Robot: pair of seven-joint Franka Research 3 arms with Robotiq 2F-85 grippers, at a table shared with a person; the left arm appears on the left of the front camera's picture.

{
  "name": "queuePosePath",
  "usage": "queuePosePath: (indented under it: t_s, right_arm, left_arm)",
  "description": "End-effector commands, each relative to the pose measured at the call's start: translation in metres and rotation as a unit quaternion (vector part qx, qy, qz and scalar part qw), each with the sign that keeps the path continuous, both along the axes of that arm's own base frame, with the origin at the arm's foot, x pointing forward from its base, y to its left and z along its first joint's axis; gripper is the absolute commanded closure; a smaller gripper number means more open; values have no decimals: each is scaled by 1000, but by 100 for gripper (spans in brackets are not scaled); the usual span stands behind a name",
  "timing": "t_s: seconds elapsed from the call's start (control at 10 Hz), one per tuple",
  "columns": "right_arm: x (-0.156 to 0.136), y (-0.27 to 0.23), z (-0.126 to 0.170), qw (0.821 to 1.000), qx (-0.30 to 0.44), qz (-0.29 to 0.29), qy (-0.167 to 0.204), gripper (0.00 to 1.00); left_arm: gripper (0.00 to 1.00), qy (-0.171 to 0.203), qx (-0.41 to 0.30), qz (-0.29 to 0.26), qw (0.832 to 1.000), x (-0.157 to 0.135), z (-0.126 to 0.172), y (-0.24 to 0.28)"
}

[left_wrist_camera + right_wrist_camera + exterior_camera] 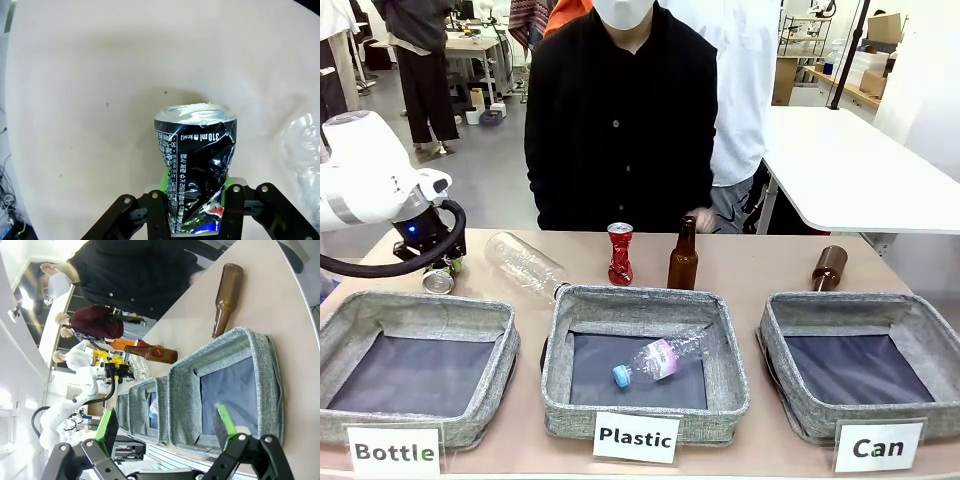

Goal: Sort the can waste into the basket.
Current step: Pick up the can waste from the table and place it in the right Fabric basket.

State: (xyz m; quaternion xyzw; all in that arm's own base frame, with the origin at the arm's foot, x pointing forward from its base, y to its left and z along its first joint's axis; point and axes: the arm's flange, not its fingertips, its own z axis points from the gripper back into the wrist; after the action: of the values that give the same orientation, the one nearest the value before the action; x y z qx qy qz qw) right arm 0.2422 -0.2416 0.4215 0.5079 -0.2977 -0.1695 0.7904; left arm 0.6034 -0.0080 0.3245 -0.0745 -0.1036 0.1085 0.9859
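The dark crushed can (pixel 197 165), with its silver top and blue-red logo, sits between the fingers of my left gripper (pixel 195 200), which is shut on it. In the front view that can (pixel 438 281) hangs low over the table's far left, behind the "Bottle" bin. The red crushed can (pixel 619 254) stands upright behind the middle bin. The grey basket signed "Can" (pixel 840 302) is at the front right, nothing inside. My right gripper (pixel 167 432) hovers open to the right of that basket (pixel 260 342), green pads (pixel 107 425) wide apart.
A clear plastic bottle (pixel 525 264) lies beside the left gripper. One brown bottle (pixel 682 257) stands by the red can, and another (pixel 829 267) lies behind the "Can" basket. The "Plastic" bin (pixel 645 300) holds a clear bottle (pixel 660 358). The "Bottle" bin (pixel 415 305) is front left. A person stands at the far edge.
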Motion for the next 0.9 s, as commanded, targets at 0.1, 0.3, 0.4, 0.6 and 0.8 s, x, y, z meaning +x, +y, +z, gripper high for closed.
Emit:
queuePosePath:
  t_s: [0.1, 0.3, 0.4, 0.6, 0.8]
  right_arm:
    - [3, -3, 2, 1000, -2, 1, -18, 0]
    - [3, -3, 2, 1000, -2, 1, -18, 0]
    - [3, -3, 2, 1000, -2, 1, -18, 0]
    - [3, -3, 2, 1000, -2, 1, -18, 0]
    - [3, -3, 2, 1000, -2, 1, -18, 0]
  left_arm:
    - [100, -45, -28, -33, 998, -32, 56, 28]
    - [100, -87, -88, -135, 983, -114, 130, 52]
    - [100, -89, -104, -197, 971, -154, 148, 60]
    - [100, -109, -138, -339, 924, -221, 156, 70]
    - [100, -120, -137, -478, 859, -257, 151, 69]
